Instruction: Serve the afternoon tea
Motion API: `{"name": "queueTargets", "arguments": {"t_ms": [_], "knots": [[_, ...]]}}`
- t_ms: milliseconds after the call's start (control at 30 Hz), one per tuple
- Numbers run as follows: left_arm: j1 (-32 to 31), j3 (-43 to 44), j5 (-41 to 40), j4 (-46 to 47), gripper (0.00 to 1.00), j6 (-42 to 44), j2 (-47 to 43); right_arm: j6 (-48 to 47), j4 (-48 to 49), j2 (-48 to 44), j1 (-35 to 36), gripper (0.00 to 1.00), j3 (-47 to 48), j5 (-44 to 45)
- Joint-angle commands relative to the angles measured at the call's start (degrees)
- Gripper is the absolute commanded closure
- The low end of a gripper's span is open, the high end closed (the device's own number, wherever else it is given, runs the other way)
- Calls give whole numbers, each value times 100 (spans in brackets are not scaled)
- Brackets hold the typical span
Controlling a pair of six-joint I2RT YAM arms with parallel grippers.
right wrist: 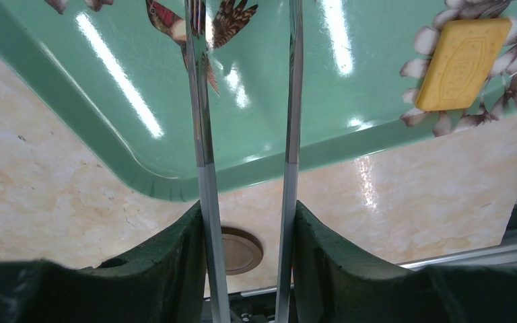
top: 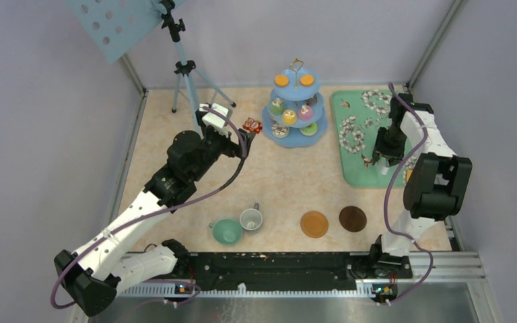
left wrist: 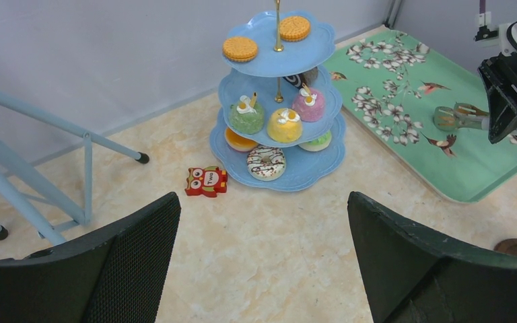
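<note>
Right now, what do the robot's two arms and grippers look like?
The left arm and right arm share a build: white tube-like links between chunky black joints, each with a purple cable looping alongside. The left gripper and right gripper have broad, dark fingers with rough-textured faces.

the three-tier stand (left wrist: 309, 171) is light blue. the round biscuits (left wrist: 240, 48) are orange, the cupcakes (left wrist: 285, 125) green, yellow and pink with white tops, a donut (left wrist: 265, 162) white with dark stripes. the tray (left wrist: 464, 168) is green with white blossoms and red-brown birds; the rectangular biscuit (right wrist: 462, 64) is yellow. one cup (top: 227, 231) is teal, the other cup (top: 250, 219) grey-white. one coaster (top: 314, 224) is light brown, the other coaster (top: 353, 219) dark brown. the owl figure (left wrist: 207, 181) is red, the tongs (right wrist: 202, 134) silver.
</note>
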Motion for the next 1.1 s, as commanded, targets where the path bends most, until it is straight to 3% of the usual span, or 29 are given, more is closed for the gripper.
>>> {"name": "queueTargets", "arguments": {"t_ms": [0, 267, 433, 767, 933, 1067], "knots": [[22, 50, -37, 215, 1, 19, -136, -10, 109, -453, 54, 73, 310, 47], [27, 39, -20, 227, 1, 14, -93, -1, 356, -913, 54, 79, 205, -219], [22, 24, -71, 246, 1, 19, -117, -53, 708, -1042, 168, 81, 564, -1114], [22, 1, -167, 259, 1, 13, -97, 474, 917, 42, 1164, 81, 3154, -2353], [19, 4, -187, 258, 1, 17, -100, 366, 130, 849, 1777, 80, 4736, -2103], [23, 7, -188, 264, 1, 18, -97, 364, -171, 1036, 2011, 79, 5138, -1841]]}}
